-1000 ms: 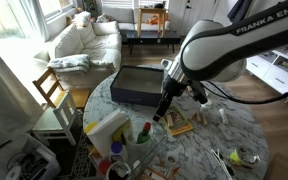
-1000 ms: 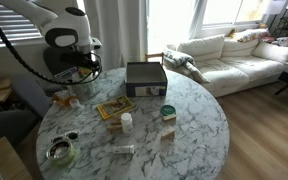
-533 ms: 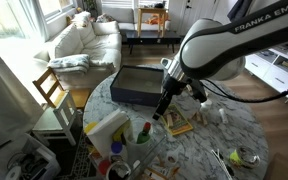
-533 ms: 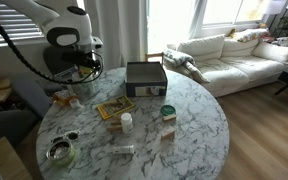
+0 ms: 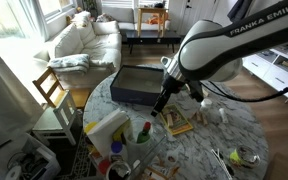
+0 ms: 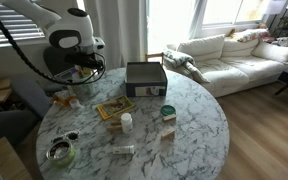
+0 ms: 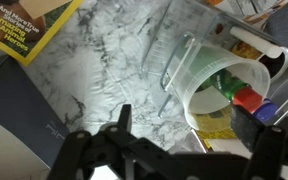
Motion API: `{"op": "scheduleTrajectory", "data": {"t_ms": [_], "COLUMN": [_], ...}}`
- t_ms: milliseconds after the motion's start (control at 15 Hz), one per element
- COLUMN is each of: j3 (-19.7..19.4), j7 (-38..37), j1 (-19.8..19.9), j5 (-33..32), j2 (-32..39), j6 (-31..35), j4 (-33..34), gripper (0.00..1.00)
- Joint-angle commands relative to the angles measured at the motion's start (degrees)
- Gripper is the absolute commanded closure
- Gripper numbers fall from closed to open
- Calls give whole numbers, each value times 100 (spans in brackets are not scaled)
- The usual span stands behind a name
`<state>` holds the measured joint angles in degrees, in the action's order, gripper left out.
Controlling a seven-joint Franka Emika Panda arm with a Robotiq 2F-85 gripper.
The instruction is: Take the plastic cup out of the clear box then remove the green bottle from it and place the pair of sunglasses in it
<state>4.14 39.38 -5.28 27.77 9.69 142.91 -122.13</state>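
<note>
Bare marble table (image 7: 104, 60) under fingers (image 7: 123, 122), spread apart, empty; plastic cup (image 7: 199, 75) rim just beside.

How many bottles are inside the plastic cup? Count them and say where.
1. The green bottle, red-capped, sits inside the plastic cup in the wrist view; the cup's wall could hide something smaller beneath it.

The counter (image 7: 104, 70) is white marble with grey veins. The plastic cup (image 7: 194, 88) is translucent whitish; the green bottle (image 7: 225, 85) has a red cap. The box (image 5: 129, 95) looks dark grey-blue, and the book (image 7: 24, 35) is yellow.
</note>
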Motion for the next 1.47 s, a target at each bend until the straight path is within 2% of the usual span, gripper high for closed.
{"op": "scheduleTrajectory", "data": {"t_ms": [0,400,867,1133,1333,1400], "j3": [211,485,610,733,846,896], "j7": [-69,-34,-173,-203,-243,-242], "j1": [198,328,422,498,559,587], "j5": [-16,82,37,235,318,355], "j2": [260,533,671,765,833,859], "j6": [258,311,415,669,960,1037], "j4": [78,159,171,195,201,202], "gripper": [0,0,0,0,6,11]}}
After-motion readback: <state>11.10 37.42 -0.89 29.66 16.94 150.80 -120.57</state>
